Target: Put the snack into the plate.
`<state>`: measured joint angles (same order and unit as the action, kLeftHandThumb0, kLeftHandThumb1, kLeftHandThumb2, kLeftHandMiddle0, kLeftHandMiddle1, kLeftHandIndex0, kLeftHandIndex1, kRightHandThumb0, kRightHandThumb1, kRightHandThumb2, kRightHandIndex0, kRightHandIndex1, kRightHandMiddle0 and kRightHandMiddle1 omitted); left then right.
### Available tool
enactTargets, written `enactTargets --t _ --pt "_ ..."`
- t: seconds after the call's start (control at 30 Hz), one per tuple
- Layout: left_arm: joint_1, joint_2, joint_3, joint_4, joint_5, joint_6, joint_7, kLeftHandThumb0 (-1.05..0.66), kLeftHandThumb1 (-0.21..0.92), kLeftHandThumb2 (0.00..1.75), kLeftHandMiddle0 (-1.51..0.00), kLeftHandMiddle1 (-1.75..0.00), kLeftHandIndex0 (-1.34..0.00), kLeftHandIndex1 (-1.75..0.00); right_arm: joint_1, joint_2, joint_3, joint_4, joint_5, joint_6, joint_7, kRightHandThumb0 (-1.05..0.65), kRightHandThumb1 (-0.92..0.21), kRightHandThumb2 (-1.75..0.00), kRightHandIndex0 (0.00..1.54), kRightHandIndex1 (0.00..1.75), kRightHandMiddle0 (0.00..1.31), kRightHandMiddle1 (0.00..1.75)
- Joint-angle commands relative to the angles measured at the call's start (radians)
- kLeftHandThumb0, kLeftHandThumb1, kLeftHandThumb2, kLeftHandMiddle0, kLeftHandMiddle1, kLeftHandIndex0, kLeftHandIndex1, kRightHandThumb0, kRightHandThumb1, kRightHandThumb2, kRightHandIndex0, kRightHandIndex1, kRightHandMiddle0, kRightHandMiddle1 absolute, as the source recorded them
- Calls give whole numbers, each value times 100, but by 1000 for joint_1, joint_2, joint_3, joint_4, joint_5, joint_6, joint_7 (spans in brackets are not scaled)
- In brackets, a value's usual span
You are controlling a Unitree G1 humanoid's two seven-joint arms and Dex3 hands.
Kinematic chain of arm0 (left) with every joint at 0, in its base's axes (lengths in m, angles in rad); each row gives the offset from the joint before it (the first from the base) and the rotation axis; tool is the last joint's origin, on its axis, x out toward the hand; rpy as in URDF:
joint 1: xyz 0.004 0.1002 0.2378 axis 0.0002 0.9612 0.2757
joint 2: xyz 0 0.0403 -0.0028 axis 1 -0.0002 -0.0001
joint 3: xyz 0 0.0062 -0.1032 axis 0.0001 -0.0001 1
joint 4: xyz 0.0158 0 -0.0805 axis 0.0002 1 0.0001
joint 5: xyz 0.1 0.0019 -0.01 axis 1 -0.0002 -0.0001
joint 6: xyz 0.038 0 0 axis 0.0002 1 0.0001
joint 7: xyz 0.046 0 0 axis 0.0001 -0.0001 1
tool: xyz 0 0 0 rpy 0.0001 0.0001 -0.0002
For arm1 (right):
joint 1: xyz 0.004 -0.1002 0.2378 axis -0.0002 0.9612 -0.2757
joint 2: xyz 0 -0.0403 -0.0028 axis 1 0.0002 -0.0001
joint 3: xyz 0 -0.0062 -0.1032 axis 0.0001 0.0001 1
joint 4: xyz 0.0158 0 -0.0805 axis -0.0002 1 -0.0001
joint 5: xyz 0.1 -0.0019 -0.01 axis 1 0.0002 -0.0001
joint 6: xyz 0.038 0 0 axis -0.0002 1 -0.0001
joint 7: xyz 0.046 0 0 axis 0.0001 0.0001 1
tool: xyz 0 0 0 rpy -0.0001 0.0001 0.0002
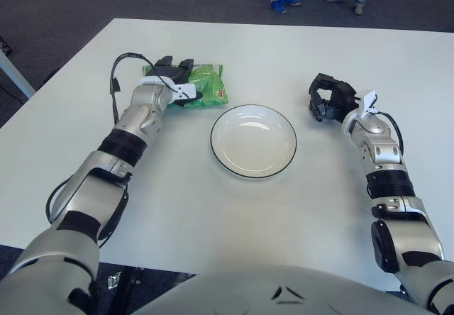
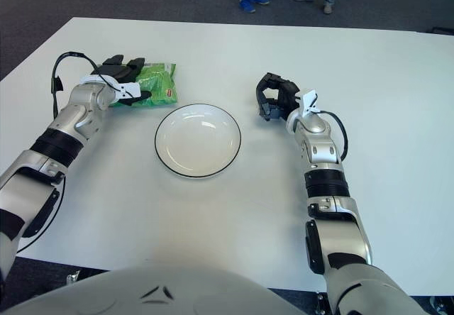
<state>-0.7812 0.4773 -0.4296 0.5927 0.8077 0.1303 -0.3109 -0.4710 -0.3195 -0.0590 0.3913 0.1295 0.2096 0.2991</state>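
Note:
A green snack bag point(image 1: 207, 84) lies flat on the white table, just beyond and left of the plate. My left hand point(image 1: 177, 81) is at the bag's left end, with its fingers point(image 1: 174, 64) over the far edge and its thumb along the near edge, still open around that end. The white plate point(image 1: 253, 145) with a dark rim is empty at the table's middle. My right hand point(image 1: 325, 96) shows to the right of the plate, apart from it, fingers curled and holding nothing.
The white table point(image 1: 234, 223) runs wide on all sides. Its far edge is beyond the bag, and people's feet point(image 1: 284, 3) stand on the dark floor past it. A black cable point(image 1: 113, 81) loops off my left wrist.

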Motion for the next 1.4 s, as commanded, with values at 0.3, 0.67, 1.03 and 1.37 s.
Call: enactTargets --t 0.3,0.67,1.03,1.37 --pt "-84 -1 -19 260 -116 -138 -134 -105 92 79 -5 -3 0 -37 70 2 27 47 -22 70 20 -44 -45 -116 127 175 51 175" --pt "-71 -8 -1 300 -166 -199 -74 -100 92 77 -20 -44 0 -61 73 1 31 43 -24 68 19 -44 -45 -116 126 175 51 175" --pt "-63 -17 4 338 -179 -252 56 -61 72 72 -43 -160 -17 -162 68 1 30 41 -17 84 24 -44 -45 -115 127 175 51 175" --pt "-54 -37 1 375 -167 -244 218 -49 30 132 -99 -174 -62 -174 69 -1 31 44 -18 73 33 -44 -45 -115 127 175 51 175"
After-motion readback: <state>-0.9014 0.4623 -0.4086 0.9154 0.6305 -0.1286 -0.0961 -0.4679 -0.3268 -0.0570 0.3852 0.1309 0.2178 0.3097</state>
